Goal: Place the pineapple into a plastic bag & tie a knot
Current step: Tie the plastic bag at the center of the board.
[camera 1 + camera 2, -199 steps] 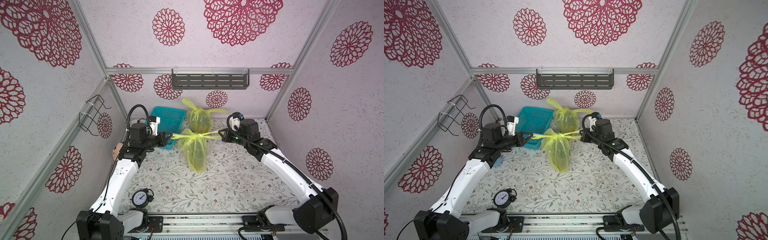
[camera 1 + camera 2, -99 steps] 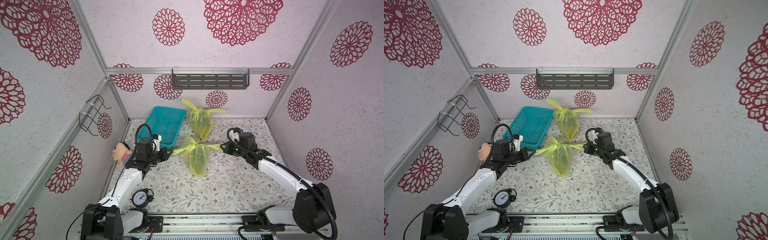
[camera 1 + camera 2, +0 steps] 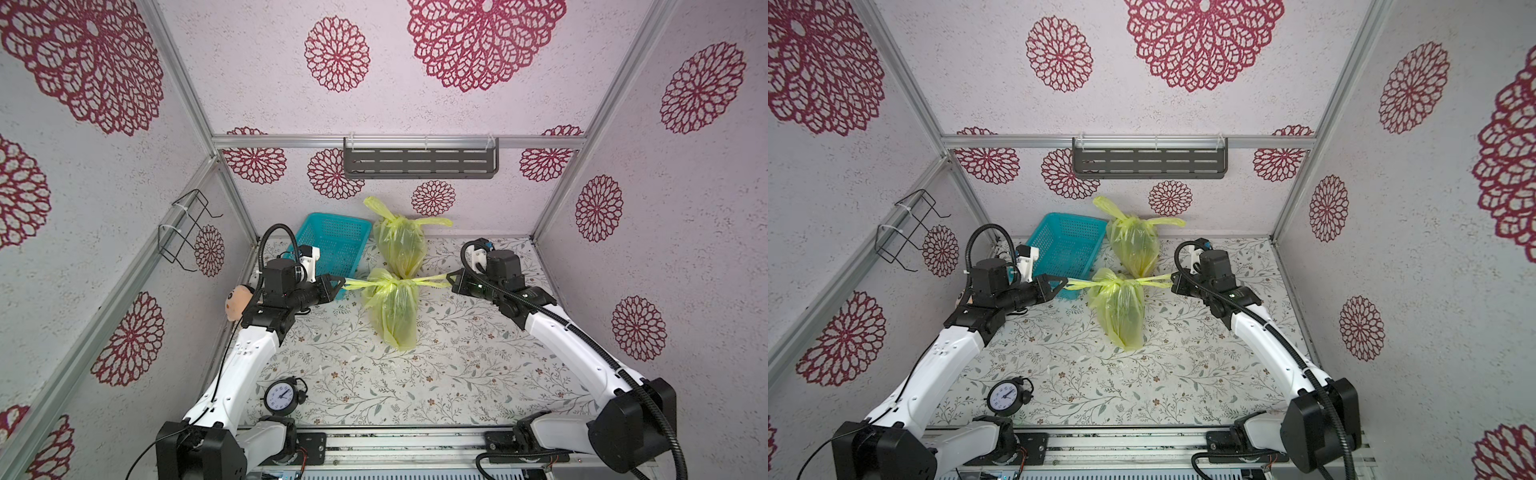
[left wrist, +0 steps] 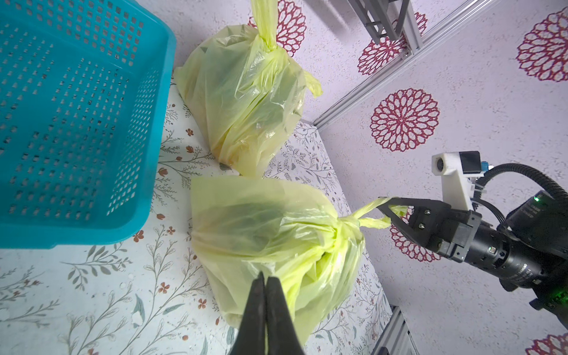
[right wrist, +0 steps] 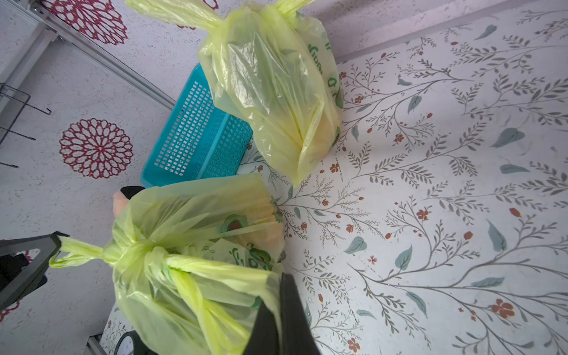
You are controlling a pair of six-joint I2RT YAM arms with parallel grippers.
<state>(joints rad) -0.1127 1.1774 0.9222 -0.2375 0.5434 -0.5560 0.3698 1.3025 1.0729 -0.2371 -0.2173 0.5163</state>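
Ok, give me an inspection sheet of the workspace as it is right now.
Surface: floral table, no spills seen.
Job's things: near bag knotted at the top, contents unclear through the plastic.
Clutter: far bag, tied; basket; clock; doll.
Grippers: left gripper and right gripper, jaws shut on the near bag's tails, one on each side.
Cables: hoses loop above both wrists, apart from the bags.
Surroundings: shelf on back wall, wire rack on side wall.

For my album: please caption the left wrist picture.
Left gripper and right gripper hold the knotted yellow bag by its tails, beside a second bag and teal basket.
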